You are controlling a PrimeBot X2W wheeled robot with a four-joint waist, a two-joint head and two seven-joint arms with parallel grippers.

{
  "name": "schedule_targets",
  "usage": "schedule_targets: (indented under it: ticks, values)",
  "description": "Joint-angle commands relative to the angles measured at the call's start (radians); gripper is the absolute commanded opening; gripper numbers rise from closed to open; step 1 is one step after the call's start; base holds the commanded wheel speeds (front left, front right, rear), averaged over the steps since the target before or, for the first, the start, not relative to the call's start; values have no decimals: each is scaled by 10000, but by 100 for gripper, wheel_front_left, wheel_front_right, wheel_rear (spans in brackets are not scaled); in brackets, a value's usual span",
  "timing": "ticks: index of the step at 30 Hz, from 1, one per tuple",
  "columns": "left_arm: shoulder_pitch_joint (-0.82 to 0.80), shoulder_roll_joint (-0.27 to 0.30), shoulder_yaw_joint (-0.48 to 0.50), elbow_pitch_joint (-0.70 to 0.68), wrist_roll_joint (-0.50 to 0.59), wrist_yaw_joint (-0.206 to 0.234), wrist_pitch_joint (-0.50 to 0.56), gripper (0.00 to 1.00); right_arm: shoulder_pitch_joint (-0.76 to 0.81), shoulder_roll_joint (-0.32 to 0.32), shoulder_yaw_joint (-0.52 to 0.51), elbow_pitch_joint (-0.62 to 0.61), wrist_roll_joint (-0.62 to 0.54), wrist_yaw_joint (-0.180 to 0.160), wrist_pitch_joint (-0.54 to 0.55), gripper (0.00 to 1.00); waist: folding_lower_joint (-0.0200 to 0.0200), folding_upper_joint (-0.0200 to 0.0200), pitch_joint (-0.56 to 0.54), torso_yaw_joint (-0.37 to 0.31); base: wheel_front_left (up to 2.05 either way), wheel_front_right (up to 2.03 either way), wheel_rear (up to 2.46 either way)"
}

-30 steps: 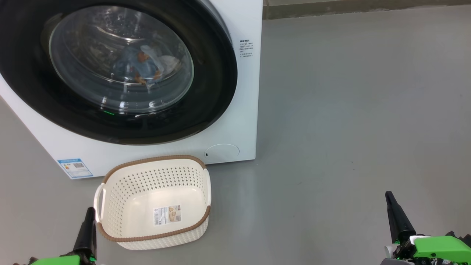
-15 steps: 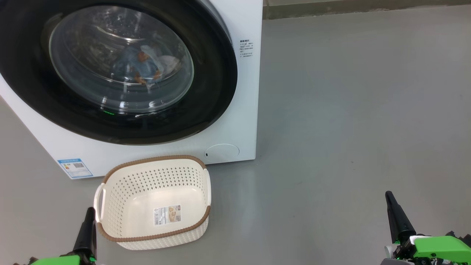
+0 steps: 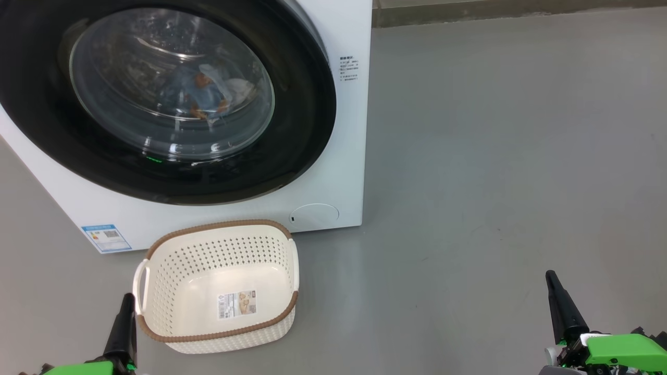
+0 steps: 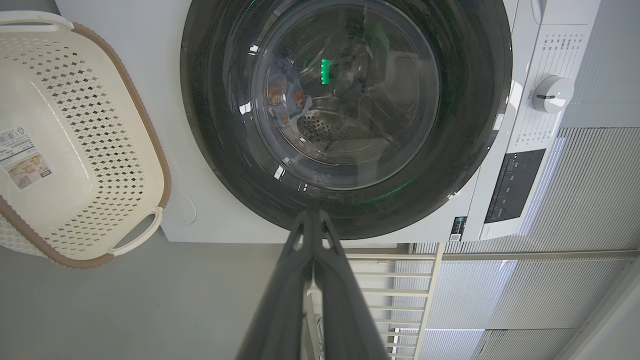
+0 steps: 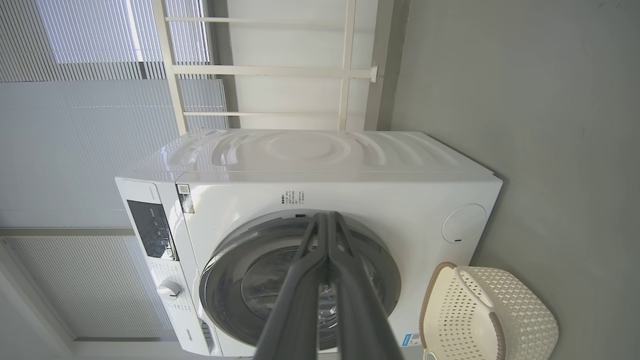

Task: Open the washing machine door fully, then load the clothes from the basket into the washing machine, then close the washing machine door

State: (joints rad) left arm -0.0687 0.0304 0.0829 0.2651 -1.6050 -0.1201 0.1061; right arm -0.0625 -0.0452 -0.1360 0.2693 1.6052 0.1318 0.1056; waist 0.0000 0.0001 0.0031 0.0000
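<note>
Grey floor, washing machine door glossy black, glass bulging; left claw, right claw closed

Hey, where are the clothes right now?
The clothes are inside the washing machine, behind the glass of the closed washing machine door, upper left in the head view; the basket stands on the floor just below.

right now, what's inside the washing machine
Through the glass of the closed washing machine door, the clothes lie in the steel drum: light-blue fabric with orange-brown bears, plus cream-white cloth. The door's black rim and reflections hide the rest of the drum.
</note>
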Motion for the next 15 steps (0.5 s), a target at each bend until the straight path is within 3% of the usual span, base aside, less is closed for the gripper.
schedule_targets:
  ticks: [1,15]
  values:
    - [-393,198,307,-200,-37,-106,70,0,-454,-51,225,-246,36,-11,74,0,0,-1,0,0,0,0,0]
    - [-393,198,307,-200,-37,-106,69,0,-454,-51,225,-246,36,-11,74,0,0,-1,0,0,0,0,0]
